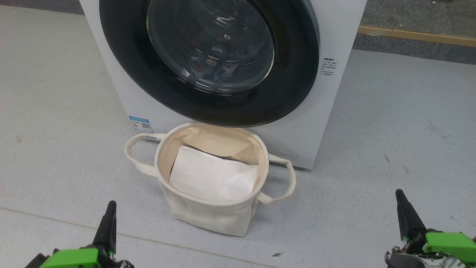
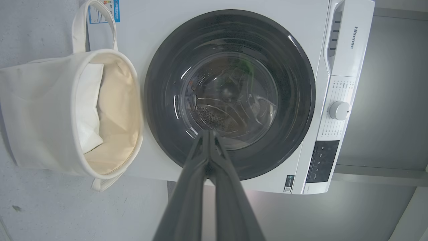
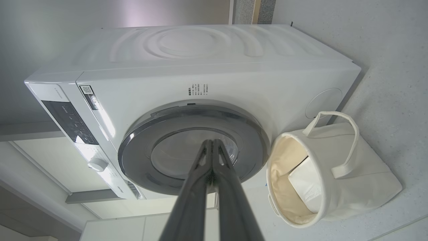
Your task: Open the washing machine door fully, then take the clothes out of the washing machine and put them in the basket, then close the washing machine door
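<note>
Door shut, nothing touched yet: left gripper (image 1: 108, 223) and right gripper (image 1: 405, 214) both clenched on nothing, low in the head view's corners.

The washing machine door (image 1: 210, 44) fills the upper centre, flush on the washing machine (image 1: 334, 111); a pale blue heap behind the glass I take for the clothes (image 1: 223, 72). The basket (image 1: 163, 149) sits just below the door. My worry: pinched fingertips may slide off that glossy rim, or the swinging door may clip the basket.

Bright, even overhead light. White glare streaks cross the door (image 1: 210, 56) glass; a faint shadow edges the basket (image 1: 208, 219). Wrist views bow straight lines; the left gripper (image 2: 208, 133) looks soft up close.
</note>
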`<state>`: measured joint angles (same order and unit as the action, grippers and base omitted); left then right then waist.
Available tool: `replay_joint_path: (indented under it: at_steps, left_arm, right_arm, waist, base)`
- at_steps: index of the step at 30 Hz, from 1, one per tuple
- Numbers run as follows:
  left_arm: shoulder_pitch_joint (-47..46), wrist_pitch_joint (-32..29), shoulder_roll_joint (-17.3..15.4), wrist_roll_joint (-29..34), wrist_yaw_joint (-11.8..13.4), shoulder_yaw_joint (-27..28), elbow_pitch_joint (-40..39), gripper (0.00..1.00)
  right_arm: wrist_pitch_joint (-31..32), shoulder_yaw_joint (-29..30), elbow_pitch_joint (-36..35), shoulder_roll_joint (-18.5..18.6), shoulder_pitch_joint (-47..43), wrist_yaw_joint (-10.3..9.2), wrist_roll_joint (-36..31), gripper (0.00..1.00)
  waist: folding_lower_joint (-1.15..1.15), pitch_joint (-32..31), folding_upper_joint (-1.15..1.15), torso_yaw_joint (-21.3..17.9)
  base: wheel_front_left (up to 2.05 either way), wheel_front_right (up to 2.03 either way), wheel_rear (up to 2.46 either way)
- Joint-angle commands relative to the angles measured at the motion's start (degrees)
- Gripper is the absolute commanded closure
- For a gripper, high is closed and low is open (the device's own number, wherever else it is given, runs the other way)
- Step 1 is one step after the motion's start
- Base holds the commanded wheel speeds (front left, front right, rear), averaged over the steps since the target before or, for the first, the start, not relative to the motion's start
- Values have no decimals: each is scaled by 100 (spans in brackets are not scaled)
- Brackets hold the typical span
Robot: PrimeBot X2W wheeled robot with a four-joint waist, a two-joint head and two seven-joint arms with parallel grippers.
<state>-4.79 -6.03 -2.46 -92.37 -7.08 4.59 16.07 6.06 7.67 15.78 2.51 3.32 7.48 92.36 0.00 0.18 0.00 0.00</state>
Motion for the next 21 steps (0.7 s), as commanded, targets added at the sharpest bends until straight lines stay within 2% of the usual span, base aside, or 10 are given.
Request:
replay_joint_path:
  at_steps: [1,21]
  left_arm:
    - [-140,-45,-42,18,-41,191,-204,100]
    - [-140,-45,-42,18,-41,191,-204,100]
  right_arm:
    - [41,-117,-176,37,286,1,-17,100]
    - [41,-117,-176,37,286,1,-17,100]
  waist:
    - [0,0,0,0]
    - [0,0,0,0]
  base:
    - [0,0,0]
    - [0,0,0]
